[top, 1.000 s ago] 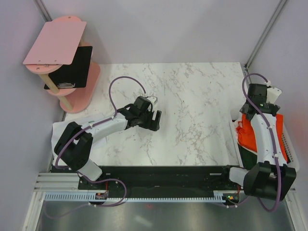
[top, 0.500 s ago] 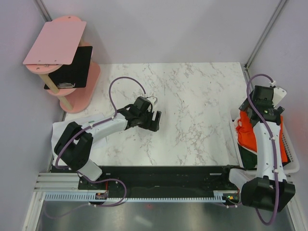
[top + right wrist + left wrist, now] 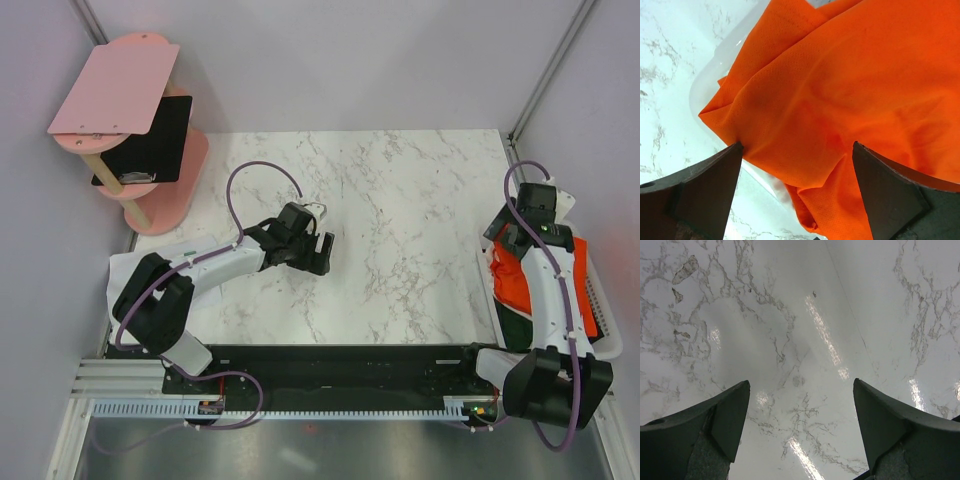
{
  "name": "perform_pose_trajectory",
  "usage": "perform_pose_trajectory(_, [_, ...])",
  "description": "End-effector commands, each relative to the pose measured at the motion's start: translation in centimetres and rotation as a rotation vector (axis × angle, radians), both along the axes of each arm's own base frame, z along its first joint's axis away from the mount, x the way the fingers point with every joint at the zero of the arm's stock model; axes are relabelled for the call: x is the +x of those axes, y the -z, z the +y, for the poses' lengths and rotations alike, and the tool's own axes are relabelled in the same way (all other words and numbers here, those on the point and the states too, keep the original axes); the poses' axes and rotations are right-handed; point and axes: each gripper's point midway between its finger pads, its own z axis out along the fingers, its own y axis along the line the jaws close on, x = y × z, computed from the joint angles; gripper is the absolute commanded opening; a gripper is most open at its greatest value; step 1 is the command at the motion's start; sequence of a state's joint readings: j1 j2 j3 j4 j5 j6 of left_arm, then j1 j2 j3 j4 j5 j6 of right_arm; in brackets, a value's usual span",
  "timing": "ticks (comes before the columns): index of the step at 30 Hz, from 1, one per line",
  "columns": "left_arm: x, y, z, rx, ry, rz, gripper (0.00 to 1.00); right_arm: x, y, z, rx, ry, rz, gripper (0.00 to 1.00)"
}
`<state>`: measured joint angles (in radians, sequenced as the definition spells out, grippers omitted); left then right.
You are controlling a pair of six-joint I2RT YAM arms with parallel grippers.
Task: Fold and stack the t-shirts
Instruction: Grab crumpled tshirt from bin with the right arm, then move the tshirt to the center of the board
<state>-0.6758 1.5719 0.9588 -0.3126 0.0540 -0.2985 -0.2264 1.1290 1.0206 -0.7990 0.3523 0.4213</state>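
1. One orange shirt lies crumpled in a white bin at the tabletop's right edge.
2. Right claw, spread wide and empty, hangs directly above it.
3. Left claw, also spread and empty, faces the tabletop's middle, well apart from the shirt.
4. Right arm is far nearer; a straight drop should reach the fabric.

Two pincers, one orange t-shirt, one black panel

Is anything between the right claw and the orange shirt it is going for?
Nothing visible does. The right claw hangs open directly above the orange shirt, which lies crumpled in the white bin.
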Motion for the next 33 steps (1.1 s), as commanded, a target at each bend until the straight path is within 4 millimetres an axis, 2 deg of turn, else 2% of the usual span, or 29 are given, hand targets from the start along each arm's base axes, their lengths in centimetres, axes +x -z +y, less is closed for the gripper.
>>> perform_pose_trajectory(1, [0.2, -0.3, -0.2, -0.008, -0.002, -0.012, 0.91, 0.6, 1.1, 1.1, 0.050, -0.063, -0.003, 0.98])
perform_pose_trajectory(3, [0.2, -0.2, -0.2, -0.005, 0.000, -0.010, 0.91, 0.5, 2.0, 1.2, 0.055, -0.061, 0.013, 0.98])
perform_pose_trajectory(6, [0.1, 0.0, -0.1, -0.001, -0.001, -0.006, 0.90, 0.4, 2.8, 1.0, 0.051, -0.048, 0.029, 0.88])
perform_pose_trajectory(7, [0.1, 0.0, -0.1, 0.000, -0.002, -0.007, 0.90, 0.4, 2.9, 0.8, 0.045, -0.047, 0.030, 0.67])
perform_pose_trajectory(9, [0.2, 0.2, 0.1, 0.006, -0.006, -0.006, 0.90, 0.5, 3.0, 0.5, 0.027, -0.034, 0.031, 0.37])
perform_pose_trajectory(10, [0.2, 0.1, 0.0, 0.006, -0.005, -0.010, 0.90, 0.5, 3.0, 0.5, 0.027, -0.036, 0.030, 0.08])
perform_pose_trajectory(11, [0.2, 0.2, 0.0, 0.010, -0.005, -0.007, 0.90, 0.6, 2.9, 0.4, 0.025, -0.038, 0.029, 0.00])
perform_pose_trajectory(14, [0.3, 0.2, 0.1, 0.012, -0.009, -0.008, 0.90, 1.0, 1.8, 0.6, 0.023, -0.054, -0.018, 0.00])
perform_pose_trajectory(16, [0.3, 0.2, 0.1, 0.012, -0.006, -0.009, 0.90, 1.3, 0.0, 1.1, 0.027, -0.077, -0.088, 0.00])
perform_pose_trajectory(20, [0.3, 0.2, 0.1, 0.014, -0.008, -0.008, 0.89, 1.6, -5.7, 0.9, -0.028, -0.081, -0.259, 0.00])
perform_pose_trajectory(22, [0.2, 0.1, 0.1, 0.014, -0.008, -0.008, 0.89, 1.1, -9.2, 0.3, -0.079, -0.063, -0.323, 0.00])
perform_pose_trajectory(24, [0.3, -0.2, 0.1, 0.009, -0.011, -0.016, 0.89, 0.7, -11.6, -0.1, -0.124, -0.057, -0.358, 0.00])
perform_pose_trajectory(25, [0.4, -0.4, 0.2, 0.008, -0.014, -0.019, 0.89, 0.5, -13.7, -0.4, -0.150, -0.048, -0.394, 0.00])
perform_pose_trajectory(27, [0.4, -0.7, 0.2, 0.006, -0.023, -0.027, 0.89, 0.5, -15.7, -0.4, -0.173, -0.062, -0.422, 0.00])
perform_pose_trajectory(28, [0.6, -1.3, 0.3, -0.002, -0.029, -0.042, 0.89, 0.7, -17.4, -0.2, -0.177, -0.079, -0.462, 0.00])
perform_pose_trajectory(30, [0.7, -2.1, 0.4, -0.010, -0.041, -0.061, 0.89, 1.9, -18.2, 1.2, -0.128, -0.157, -0.484, 0.00])
perform_pose_trajectory(31, [0.8, -3.0, 0.4, -0.023, -0.045, -0.078, 0.89, 2.5, -19.2, 1.9, -0.109, -0.193, -0.520, 0.00])
perform_pose_trajectory(33, [1.4, -4.5, 0.9, -0.018, -0.076, -0.122, 0.89, 4.1, -19.0, 4.1, -0.023, -0.299, -0.533, 0.00])
